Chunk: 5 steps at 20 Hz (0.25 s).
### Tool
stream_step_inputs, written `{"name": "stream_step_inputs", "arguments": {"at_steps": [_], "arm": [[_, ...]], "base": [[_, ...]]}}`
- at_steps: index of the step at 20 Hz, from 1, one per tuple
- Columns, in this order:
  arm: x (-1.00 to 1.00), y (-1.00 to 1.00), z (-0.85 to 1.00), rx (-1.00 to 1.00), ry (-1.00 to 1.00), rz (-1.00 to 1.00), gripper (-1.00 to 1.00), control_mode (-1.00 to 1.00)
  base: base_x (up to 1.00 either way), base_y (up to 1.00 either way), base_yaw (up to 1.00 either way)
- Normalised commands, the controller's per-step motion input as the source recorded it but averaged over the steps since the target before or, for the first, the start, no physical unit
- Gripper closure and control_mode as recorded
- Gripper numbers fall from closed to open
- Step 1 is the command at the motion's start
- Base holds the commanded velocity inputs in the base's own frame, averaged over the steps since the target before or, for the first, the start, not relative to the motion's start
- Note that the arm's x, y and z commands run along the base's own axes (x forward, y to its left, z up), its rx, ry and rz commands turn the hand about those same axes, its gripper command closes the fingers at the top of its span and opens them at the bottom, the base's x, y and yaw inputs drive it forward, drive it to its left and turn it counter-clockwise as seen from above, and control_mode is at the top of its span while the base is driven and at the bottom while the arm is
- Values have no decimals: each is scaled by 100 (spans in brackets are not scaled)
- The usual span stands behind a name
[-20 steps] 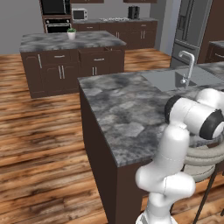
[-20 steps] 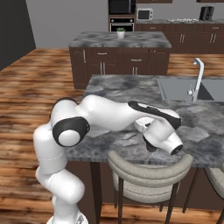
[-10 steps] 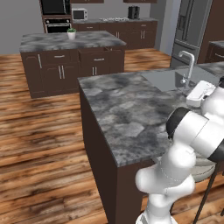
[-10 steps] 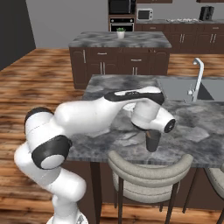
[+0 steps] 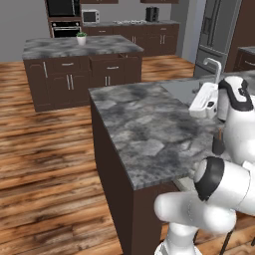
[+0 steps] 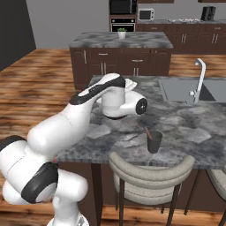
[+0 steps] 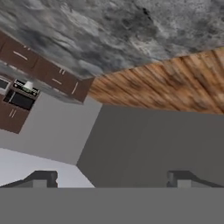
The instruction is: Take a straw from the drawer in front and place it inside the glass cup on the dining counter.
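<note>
**Mia:** Looking at the table (image 6: pixel 190 132), where is the straw (image 6: pixel 148 131)?

**Ben:** It is in the glass cup (image 6: pixel 154 141). It leans to one side and pokes out of the top. The cup stands near the front edge of the grey stone top, and you can see it in the left base view too (image 5: pixel 217 145).

**Mia:** What is around it?

**Ben:** A chair (image 6: pixel 150 171) is tucked in just under that edge. The sink (image 6: pixel 176 90) and its tap (image 6: pixel 201 75) are farther back. The island (image 6: pixel 121 42) with a little plant (image 6: pixel 122 32) is well apart.

**Mia:** And the tool (image 7: pixel 111 179)?

**Ben:** Its two tips are wide apart with nothing between them. The white arm (image 6: pixel 95 103) reaches over the table beside the cup, not touching it.
</note>
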Motion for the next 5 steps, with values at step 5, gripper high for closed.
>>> {"name": "stream_step_inputs", "arguments": {"at_steps": [5], "arm": [[0,40,-5,-2,6,1,-100,-100]], "base": [[0,0,0]]}}
